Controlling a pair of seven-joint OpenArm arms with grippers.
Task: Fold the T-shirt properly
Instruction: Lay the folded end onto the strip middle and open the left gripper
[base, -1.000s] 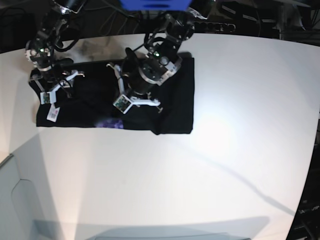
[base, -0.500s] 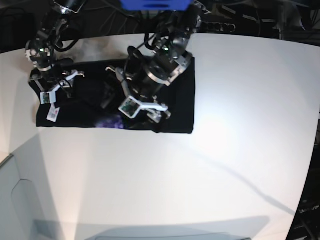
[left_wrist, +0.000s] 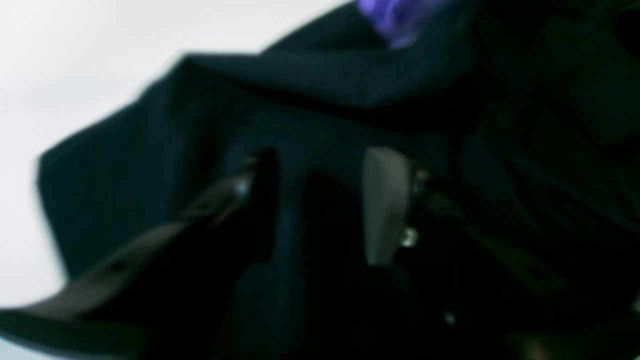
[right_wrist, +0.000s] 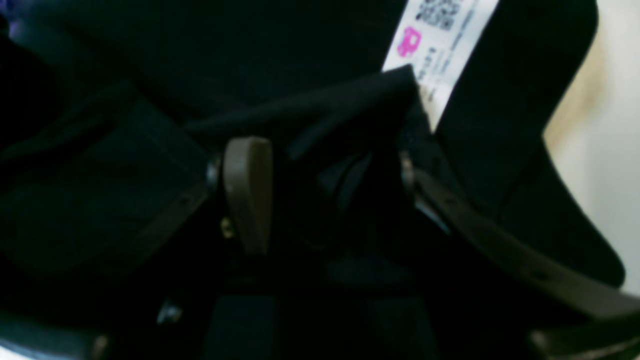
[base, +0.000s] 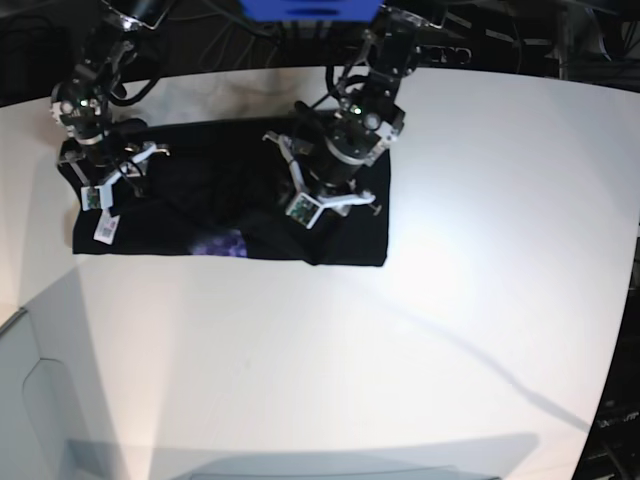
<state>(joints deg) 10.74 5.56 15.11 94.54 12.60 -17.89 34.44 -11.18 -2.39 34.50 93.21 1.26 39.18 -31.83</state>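
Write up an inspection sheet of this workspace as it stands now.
Surface: white table, bare apart from the shirt.
Job's things: black T-shirt lying partly folded near the far edge; white tag and purple print showing.
Clutter: nothing seen.
Grippers: left end effector low over the shirt, jaws apart, no cloth visibly held; right end effector with jaws apart around a raised fold of cloth.
Cables: dark cables behind the table.
Surroundings: dark equipment beyond the far edge.
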